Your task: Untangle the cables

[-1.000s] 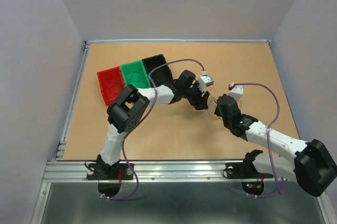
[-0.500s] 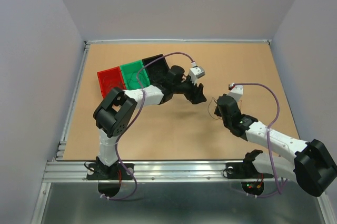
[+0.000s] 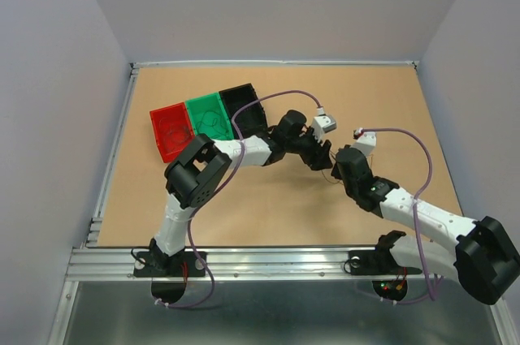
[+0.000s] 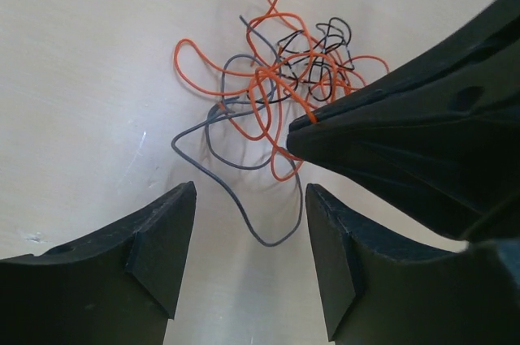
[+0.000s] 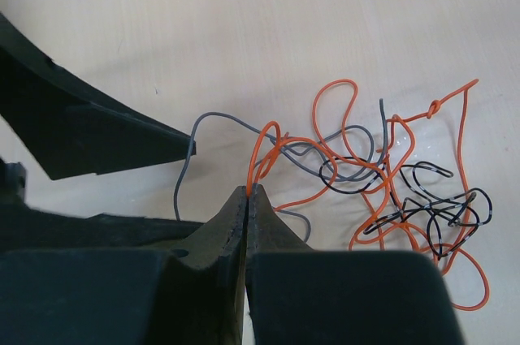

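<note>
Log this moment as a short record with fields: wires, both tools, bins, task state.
wires: tangle of thin orange, grey and black wires, hanging from the right tool above the tan tabletop
right tool: shut, pinching an orange loop at the tangle's edge
left tool: open, holding nothing; a grey wire loop shows between its jaws
bins: red plastic bin, green plastic bin, black plastic bin, side by side in a row
task state: wires knotted together, not yet separated

Red/grn/blk bins [image 3: 207, 116] on tbl [image 3: 382, 101]
</note>
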You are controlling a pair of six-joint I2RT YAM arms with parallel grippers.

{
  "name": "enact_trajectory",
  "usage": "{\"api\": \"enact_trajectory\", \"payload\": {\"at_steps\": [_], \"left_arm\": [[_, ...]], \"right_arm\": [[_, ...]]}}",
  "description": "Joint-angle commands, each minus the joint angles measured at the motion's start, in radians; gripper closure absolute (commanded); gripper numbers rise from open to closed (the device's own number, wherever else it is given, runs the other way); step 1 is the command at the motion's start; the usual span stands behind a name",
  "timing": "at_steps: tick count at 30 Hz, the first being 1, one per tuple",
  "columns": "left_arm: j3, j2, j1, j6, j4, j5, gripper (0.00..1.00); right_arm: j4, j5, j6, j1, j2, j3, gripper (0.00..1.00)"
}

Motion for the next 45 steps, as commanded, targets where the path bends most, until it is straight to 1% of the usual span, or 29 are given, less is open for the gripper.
{"api": "enact_trajectory", "payload": {"at_steps": [1,2,3,4,7,8,9,15,20,21,27,31,38,41,43,45], "left_arm": [[0.075,0.030,0.000,0.007,-0.047,-0.045,0.35],[0.083,0.033,0.000,0.009,-0.051,-0.039,0.40],[0.086,0.037,0.000,0.010,-0.056,-0.039,0.44],[0.086,0.038,-0.001,0.015,-0.056,-0.032,0.55],[0.085,0.022,0.000,0.033,-0.059,-0.030,0.82],[0.080,0.015,0.000,0.038,-0.059,-0.033,0.96],[0.074,0.007,0.000,0.038,-0.056,-0.033,1.00],[0.034,-0.082,0.026,0.036,-0.041,-0.012,1.00],[0.003,-0.202,0.075,0.038,-0.048,0.043,1.00],[0.000,-0.238,0.094,0.062,-0.050,0.051,1.00],[0.013,-0.372,0.149,0.085,-0.116,0.108,1.00],[0.037,-0.490,0.200,0.101,-0.165,0.111,1.00],[0.120,-0.619,0.347,0.108,-0.262,0.128,1.00],[0.169,-0.651,0.416,0.101,-0.321,0.087,1.00],[0.194,-0.668,0.491,0.073,-0.338,0.112,1.00],[0.216,-0.677,0.536,0.064,-0.358,0.134,1.00]], "right_arm": [[0.034,0.035,0.016,-0.003,-0.032,-0.032,0.99],[0.036,0.033,0.016,-0.001,-0.036,-0.034,0.99],[0.036,0.035,0.016,-0.003,-0.039,-0.037,0.99],[0.036,0.035,0.016,-0.003,-0.047,-0.038,1.00],[0.037,0.040,0.019,-0.003,-0.053,-0.046,0.99],[0.037,0.040,0.022,-0.001,-0.056,-0.048,0.99],[0.037,0.046,0.022,-0.001,-0.061,-0.048,0.99],[0.037,0.075,0.037,-0.003,-0.081,-0.061,0.99],[0.037,0.092,0.048,-0.003,-0.122,-0.078,0.99],[0.037,0.101,0.050,-0.003,-0.125,-0.080,0.99],[0.037,0.124,0.063,-0.003,-0.144,-0.089,0.99],[0.037,0.132,0.073,-0.001,-0.153,-0.098,0.99],[0.037,0.133,0.079,-0.003,-0.162,-0.101,0.99],[0.037,0.132,0.082,-0.003,-0.168,-0.107,0.99],[0.037,0.129,0.082,-0.003,-0.170,-0.110,0.99],[0.037,0.128,0.088,-0.003,-0.171,-0.110,0.99]]}}
